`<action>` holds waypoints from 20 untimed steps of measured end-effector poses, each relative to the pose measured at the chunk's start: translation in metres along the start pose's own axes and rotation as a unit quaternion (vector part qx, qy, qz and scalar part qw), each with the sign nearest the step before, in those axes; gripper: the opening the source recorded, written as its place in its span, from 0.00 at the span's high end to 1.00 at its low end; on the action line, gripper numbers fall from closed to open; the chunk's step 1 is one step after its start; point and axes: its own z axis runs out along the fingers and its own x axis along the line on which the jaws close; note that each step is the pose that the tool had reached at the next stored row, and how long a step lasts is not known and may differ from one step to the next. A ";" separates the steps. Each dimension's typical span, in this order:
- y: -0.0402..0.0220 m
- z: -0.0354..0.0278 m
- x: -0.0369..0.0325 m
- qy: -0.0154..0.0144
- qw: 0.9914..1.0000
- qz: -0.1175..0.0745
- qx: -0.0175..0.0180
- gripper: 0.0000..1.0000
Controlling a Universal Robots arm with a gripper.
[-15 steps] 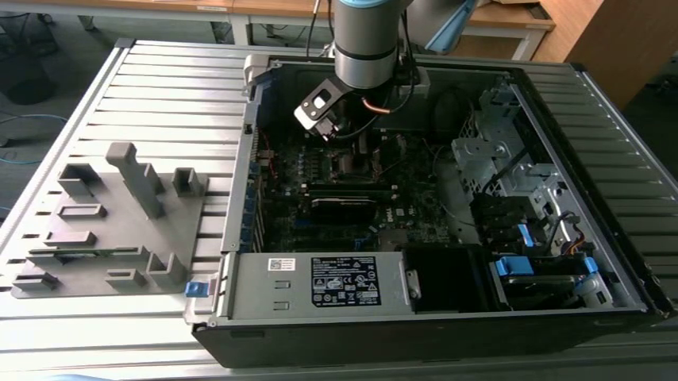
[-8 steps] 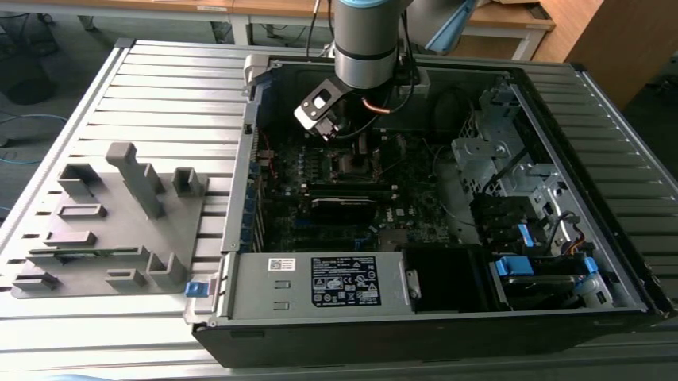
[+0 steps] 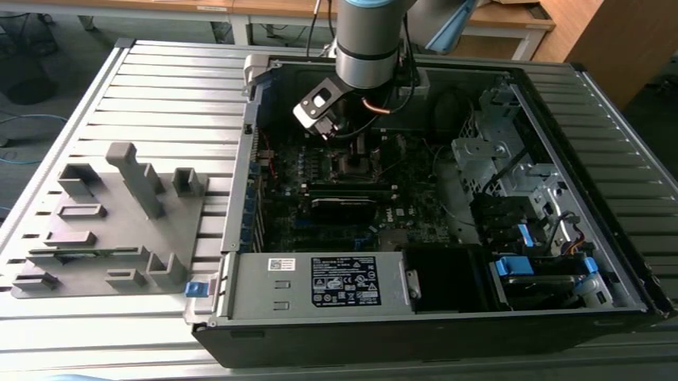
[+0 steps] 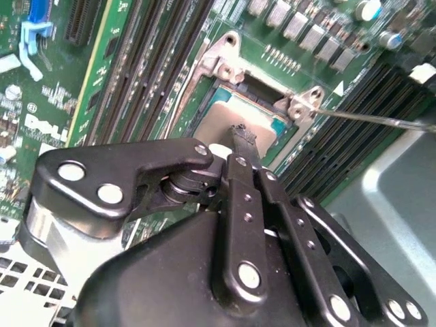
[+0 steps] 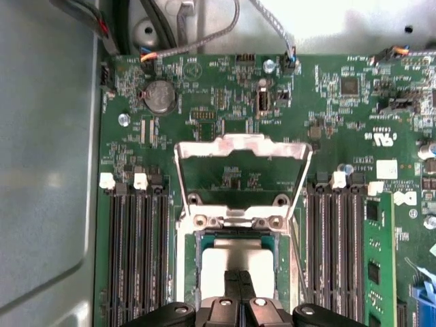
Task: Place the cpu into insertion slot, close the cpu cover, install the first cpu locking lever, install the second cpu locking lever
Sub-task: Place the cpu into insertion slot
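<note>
The cpu (image 5: pixel 235 259) lies flat in the insertion slot (image 5: pixel 198 269), grey face up, inside the open computer case in the middle of the exterior view.

The slatted metal worktop (image 3: pixel 159 87) carries everything. The computer case (image 3: pixel 240 198) sits on it with its side off, taking up the middle of that view and the exterior view's right. A grey moulded tray (image 3: pixel 106 230) with upright pegs rests on the worktop at the exterior view's left, just beside the case. The arm (image 3: pixel 369 48) comes down from the upper middle of the exterior view into the case, over the dark green circuit board (image 5: pixel 218 88).

In the first wrist view, rows of long black memory slots (image 5: pixel 136 245) flank the insertion slot on both sides. The cpu cover (image 5: pixel 238 145) is swung open, its silvery frame laid back off the slot, with bare board showing through the cut-out middle. In the second wrist view a thin metal lever (image 4: pixel 368 119) slants away from one corner of the slot.

The end effector (image 4: pixel 243 133) has its two fingers pressed together with nothing gripped between them. In both wrist views the tips sit right over the face of the cpu. I cannot tell whether they actually touch it.
</note>
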 end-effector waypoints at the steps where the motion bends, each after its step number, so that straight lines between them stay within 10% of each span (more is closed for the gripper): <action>1: 0.0000 0.0000 0.0000 0.000 1.000 0.000 0.000 0.89; 20: 0.0020 0.0025 0.0000 0.000 1.000 0.000 0.001 0.89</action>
